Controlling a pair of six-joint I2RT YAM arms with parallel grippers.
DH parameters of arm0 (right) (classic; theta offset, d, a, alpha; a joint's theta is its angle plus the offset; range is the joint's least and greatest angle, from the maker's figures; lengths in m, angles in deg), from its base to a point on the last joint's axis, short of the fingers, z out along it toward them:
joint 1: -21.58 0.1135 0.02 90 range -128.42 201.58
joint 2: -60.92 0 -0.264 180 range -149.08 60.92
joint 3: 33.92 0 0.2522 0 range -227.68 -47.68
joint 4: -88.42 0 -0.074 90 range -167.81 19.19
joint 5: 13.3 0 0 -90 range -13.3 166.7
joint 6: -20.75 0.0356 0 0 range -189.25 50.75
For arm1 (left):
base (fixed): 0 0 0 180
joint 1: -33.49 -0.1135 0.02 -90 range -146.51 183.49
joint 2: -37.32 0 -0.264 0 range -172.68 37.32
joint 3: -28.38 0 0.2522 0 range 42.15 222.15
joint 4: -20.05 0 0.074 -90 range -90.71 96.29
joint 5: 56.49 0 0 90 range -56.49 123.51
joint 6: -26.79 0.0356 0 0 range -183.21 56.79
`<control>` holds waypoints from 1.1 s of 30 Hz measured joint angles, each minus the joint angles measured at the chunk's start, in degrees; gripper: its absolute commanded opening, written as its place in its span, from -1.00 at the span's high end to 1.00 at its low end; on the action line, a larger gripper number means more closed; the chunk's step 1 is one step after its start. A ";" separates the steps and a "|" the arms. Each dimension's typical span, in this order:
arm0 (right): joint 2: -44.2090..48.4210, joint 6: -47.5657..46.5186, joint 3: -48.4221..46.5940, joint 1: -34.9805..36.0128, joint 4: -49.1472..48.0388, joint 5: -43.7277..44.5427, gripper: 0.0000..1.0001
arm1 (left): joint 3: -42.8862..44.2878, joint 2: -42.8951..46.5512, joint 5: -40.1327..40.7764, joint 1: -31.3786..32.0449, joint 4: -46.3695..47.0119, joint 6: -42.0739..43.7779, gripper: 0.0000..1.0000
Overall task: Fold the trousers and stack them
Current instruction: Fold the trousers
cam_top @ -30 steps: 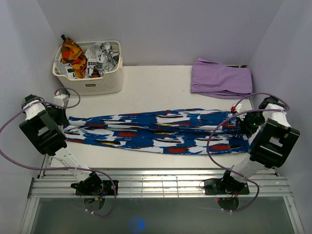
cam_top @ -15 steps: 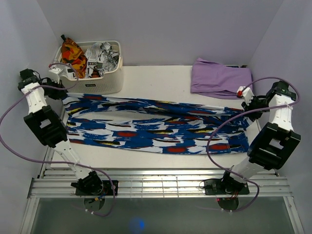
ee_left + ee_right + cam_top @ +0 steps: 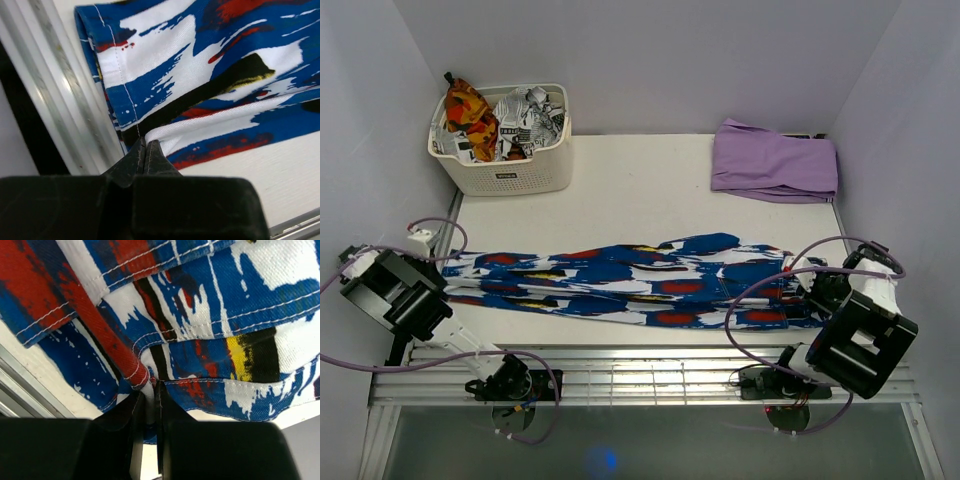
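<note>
Along the near edge of the white table (image 3: 640, 190), the trousers (image 3: 630, 285) are laid out lengthwise.
The hem is pinched by the left gripper (image 3: 145, 146) and the waist end by the right gripper (image 3: 149, 390); beyond, a basket (image 3: 505, 178) and a lilac garment (image 3: 775, 165) are backed by pale walls.

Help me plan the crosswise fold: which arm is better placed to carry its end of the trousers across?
Probably the left. The left tool pinches a thin, flat hem edge of the trousers, light to carry over. The right tool is shut on thicker, bunched seamed layers, better left as the anchor.
</note>
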 measured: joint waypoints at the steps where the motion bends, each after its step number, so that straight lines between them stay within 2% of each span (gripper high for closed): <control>1: -0.22 -0.33 0.39 -0.33 -0.46 0.72 0.85 | -2.43 0.00 0.83 -0.79 1.01 1.18 1.00; 4: -1.64 -0.35 0.37 -0.52 -2.84 1.88 0.85 | -7.28 0.04 2.16 -2.19 3.10 3.43 1.00; 9: -5.57 0.85 -2.29 -0.50 -2.19 1.81 0.85 | -7.28 0.35 2.82 -1.92 3.76 2.62 1.00; 17: -9.77 3.39 -9.99 -0.13 1.29 -0.98 0.85 | 4.17 -3.72 1.31 0.28 -6.16 -1.73 1.00; 21: -7.45 2.47 -10.58 -0.15 2.14 -1.95 0.85 | 8.17 -2.71 -0.72 0.96 -10.10 -0.68 1.00; 26: -0.26 -0.96 -7.28 -0.72 2.03 -1.73 0.85 | 7.45 0.59 -0.87 0.44 -11.39 5.18 1.00; 27: 0.72 -1.88 -6.27 -0.92 1.64 -1.57 0.85 | 6.62 1.55 -0.70 0.11 -11.26 6.47 0.93; 28: 1.36 -2.73 -5.14 -1.03 1.16 -1.22 0.77 | 5.38 2.54 -0.31 -0.24 -10.97 7.76 0.77; 30: 1.60 -3.98 -2.97 -1.29 0.31 0.02 0.45 | 2.69 3.85 1.09 -0.94 -10.23 10.03 0.47; 31: 1.49 -4.39 -2.16 -1.38 -0.02 0.90 0.02 | 1.42 4.00 2.19 -1.27 -9.92 11.21 0.17; 33: 1.22 -4.76 -1.88 -1.92 -0.37 3.15 -0.30 | -0.46 3.89 4.42 -2.08 -8.61 13.44 -0.24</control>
